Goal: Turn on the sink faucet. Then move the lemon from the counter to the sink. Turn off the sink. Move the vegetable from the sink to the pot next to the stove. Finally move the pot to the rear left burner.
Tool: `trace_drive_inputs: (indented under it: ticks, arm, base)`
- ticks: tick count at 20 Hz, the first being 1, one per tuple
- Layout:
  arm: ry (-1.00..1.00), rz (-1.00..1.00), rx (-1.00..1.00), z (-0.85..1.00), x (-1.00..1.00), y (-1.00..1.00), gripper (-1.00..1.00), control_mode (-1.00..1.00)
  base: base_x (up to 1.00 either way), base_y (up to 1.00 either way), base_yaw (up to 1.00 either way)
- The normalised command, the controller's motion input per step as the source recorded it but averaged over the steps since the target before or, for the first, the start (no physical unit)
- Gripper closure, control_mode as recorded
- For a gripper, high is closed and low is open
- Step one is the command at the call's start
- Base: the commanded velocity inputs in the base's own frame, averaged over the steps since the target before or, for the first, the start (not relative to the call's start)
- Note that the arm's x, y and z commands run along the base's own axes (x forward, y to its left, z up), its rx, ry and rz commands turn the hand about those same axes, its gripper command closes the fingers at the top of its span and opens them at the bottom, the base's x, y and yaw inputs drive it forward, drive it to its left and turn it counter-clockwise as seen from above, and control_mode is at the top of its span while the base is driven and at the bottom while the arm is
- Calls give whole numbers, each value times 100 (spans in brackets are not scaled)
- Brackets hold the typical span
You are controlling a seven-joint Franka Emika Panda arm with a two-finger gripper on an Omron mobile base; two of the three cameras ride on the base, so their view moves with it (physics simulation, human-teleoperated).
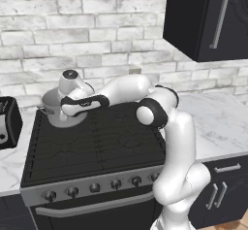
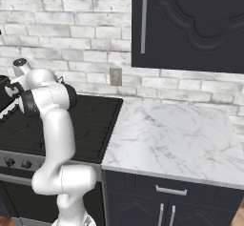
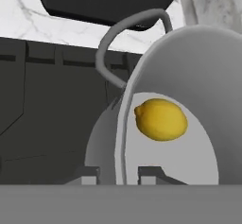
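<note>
A black stove (image 1: 97, 141) stands against a white brick wall (image 1: 72, 35), with white marble tabletop (image 2: 171, 139) on its right and dark cabinets (image 2: 190, 25) above. No writing is legible. The steel pot (image 1: 54, 108) sits on the stove's rear left burner, the lemon (image 3: 160, 120) inside. The pincer (image 3: 118, 175) straddles the pot's rim, open.

The grey steel pot (image 1: 52, 108) stands upright on the black stove's (image 1: 92, 141) grate at its rear left burner, about ten o'clock on the cooktop, and holds the yellow lemon (image 3: 160, 119) lying on its floor, a loop handle (image 3: 124, 38) arching from its rim.
</note>
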Motion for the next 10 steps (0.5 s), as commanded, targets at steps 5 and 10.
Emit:
trace_drive_inputs:
  ticks: [5, 10]
  arm:
    - [0, 0, 0, 0, -1, 0, -100, -100]
    - [0, 0, 0, 22, -1, 2, -100, -100]
  base:
    - [0, 0, 0]
    - [0, 0, 0]
